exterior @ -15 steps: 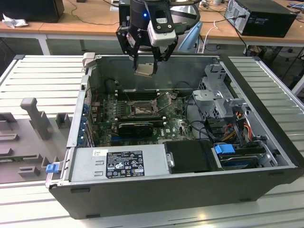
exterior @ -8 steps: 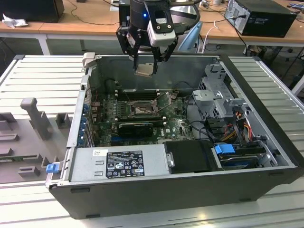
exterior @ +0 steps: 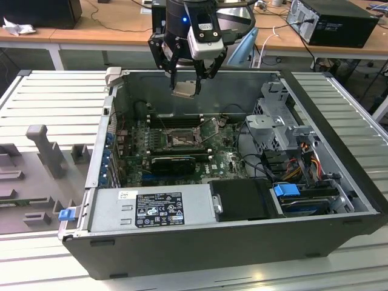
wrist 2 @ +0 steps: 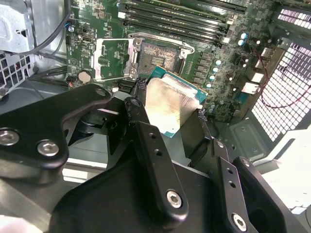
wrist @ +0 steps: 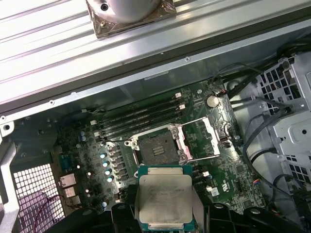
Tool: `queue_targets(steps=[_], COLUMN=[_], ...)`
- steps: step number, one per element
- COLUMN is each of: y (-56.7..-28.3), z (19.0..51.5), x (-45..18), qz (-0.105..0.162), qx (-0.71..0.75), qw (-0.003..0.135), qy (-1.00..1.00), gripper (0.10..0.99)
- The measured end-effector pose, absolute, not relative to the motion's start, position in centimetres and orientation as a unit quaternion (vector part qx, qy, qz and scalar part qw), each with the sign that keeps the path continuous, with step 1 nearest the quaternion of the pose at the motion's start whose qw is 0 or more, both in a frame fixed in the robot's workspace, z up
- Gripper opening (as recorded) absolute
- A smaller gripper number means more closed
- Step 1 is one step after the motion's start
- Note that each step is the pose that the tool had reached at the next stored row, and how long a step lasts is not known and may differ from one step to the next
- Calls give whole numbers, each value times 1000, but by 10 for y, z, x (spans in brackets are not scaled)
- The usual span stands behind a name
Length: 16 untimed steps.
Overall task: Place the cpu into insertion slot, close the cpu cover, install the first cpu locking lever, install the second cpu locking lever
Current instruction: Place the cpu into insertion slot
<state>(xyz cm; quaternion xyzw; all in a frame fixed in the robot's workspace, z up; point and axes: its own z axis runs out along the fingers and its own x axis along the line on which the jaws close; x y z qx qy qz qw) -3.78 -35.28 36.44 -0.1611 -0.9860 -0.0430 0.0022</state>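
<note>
My gripper [exterior: 187, 82] hangs above the open computer case [exterior: 339, 151], shut on the cpu [exterior: 185, 90], a flat square chip with a silvery face. In both wrist views the cpu [wrist 2: 170, 104] [wrist: 165, 196] sits between the black fingers [wrist 2: 146, 141], level with them. The insertion slot [exterior: 180, 139] [wrist 2: 156, 58] [wrist: 158, 145] lies bare on the green board below the chip. The cpu cover [wrist 2: 112, 59] [wrist: 204, 138] is swung open beside the slot, with a thin wire lever [wrist 2: 104, 77] along its edge.
Long black memory slots [wrist: 141, 116] run beside the socket. A labelled power supply [exterior: 151, 209] fills the case's near side, with a drive cage [exterior: 276, 130] and cables [exterior: 303, 157] at the exterior view's right. A grey fixture [exterior: 42, 145] stands outside, left of the case.
</note>
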Motion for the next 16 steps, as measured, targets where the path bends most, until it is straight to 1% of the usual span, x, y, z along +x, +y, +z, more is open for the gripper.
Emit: queue_targets(steps=[16], y=[-353], z=[364], x=[-38], qz=[-43], qx=[-199], qw=[1], qy=[-979], gripper=[525])
